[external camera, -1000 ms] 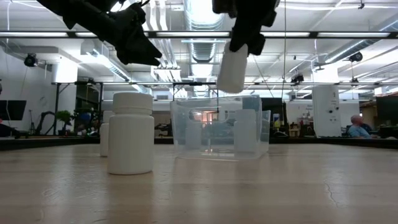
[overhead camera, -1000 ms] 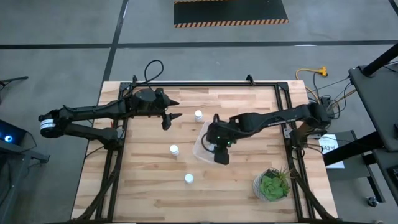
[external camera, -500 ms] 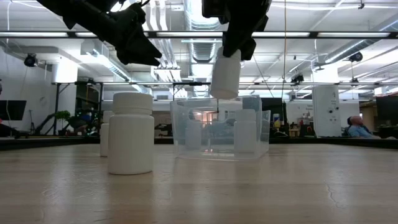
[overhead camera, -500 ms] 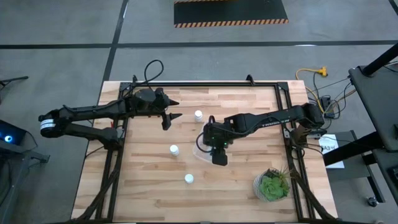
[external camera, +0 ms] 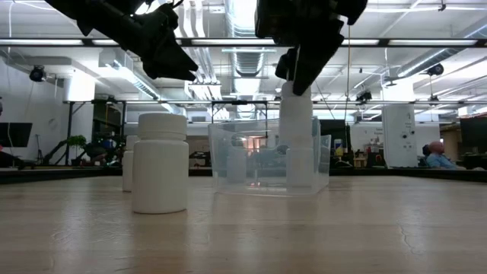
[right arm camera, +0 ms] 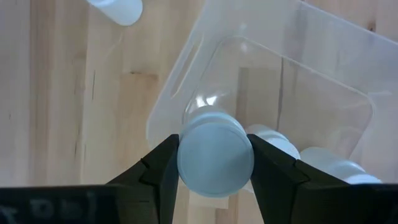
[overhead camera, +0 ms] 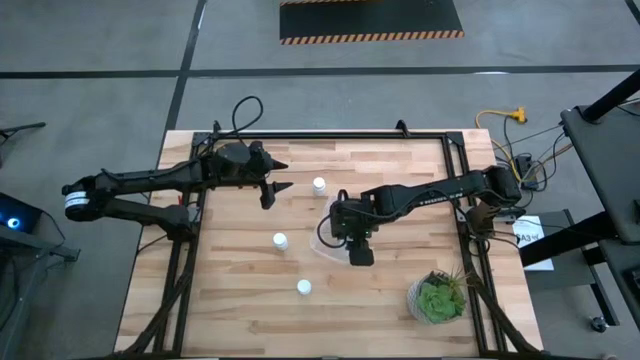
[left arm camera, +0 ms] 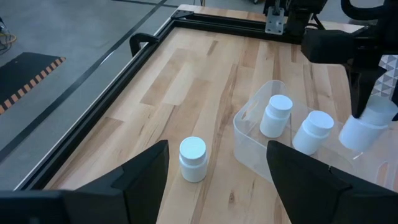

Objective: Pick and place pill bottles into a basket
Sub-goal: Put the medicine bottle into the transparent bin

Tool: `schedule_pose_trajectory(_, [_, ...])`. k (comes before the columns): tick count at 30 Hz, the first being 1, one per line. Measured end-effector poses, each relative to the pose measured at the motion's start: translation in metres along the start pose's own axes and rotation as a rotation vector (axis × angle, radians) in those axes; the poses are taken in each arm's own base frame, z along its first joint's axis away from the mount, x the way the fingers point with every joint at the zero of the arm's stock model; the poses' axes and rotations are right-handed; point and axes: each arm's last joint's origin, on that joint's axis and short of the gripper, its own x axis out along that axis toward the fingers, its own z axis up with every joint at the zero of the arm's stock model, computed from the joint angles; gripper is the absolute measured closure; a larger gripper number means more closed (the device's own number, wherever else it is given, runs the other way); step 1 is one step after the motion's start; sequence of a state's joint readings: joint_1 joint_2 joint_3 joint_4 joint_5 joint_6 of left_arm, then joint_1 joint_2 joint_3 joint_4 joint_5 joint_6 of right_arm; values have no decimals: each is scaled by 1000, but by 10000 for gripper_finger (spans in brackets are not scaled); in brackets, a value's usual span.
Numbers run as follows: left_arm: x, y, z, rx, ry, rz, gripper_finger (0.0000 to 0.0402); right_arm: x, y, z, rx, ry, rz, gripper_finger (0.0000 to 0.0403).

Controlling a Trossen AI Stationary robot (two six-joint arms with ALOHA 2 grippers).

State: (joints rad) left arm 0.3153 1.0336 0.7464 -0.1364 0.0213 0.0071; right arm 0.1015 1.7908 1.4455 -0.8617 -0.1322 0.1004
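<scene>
My right gripper (right arm camera: pixel 214 163) pinches a bottle (right arm camera: pixel 215 151) just inside the bin's (right arm camera: pixel 180 81) rim; my left gripper (overhead camera: pixel 272 185), spread, hovers well apart.

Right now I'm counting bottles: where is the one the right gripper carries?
Clamped in the right gripper, the pill bottle hangs partly inside the clear bin, above two bottles.

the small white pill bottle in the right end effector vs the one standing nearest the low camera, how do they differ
The small white cylindrical pill bottle in the right end effector is clamped between the fingers; the near small white pill bottle stands free, untouched.

The held bottle is over the clear plastic rectangular bin, lowered partly into it; the near one rests outside on the wooden table.

The near one looks bigger only because it is closer.

Both are upright, white, round-capped.
</scene>
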Motion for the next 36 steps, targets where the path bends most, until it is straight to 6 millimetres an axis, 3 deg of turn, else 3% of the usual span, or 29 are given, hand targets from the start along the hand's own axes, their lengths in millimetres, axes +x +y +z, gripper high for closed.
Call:
schedule_pose_trajectory(15, [0, 0, 0, 0, 0, -1, 148, 4, -2, -2, -41, 1, -30, 254])
schedule_pose_trajectory(27, [0, 0, 0, -1, 4, 0, 148, 54, -7, 5, -33, 119, -1, 254])
schedule_pose_trajectory(36, [0, 0, 0, -1, 4, 0, 148, 59, -2, 10, -52, 129, 45, 247])
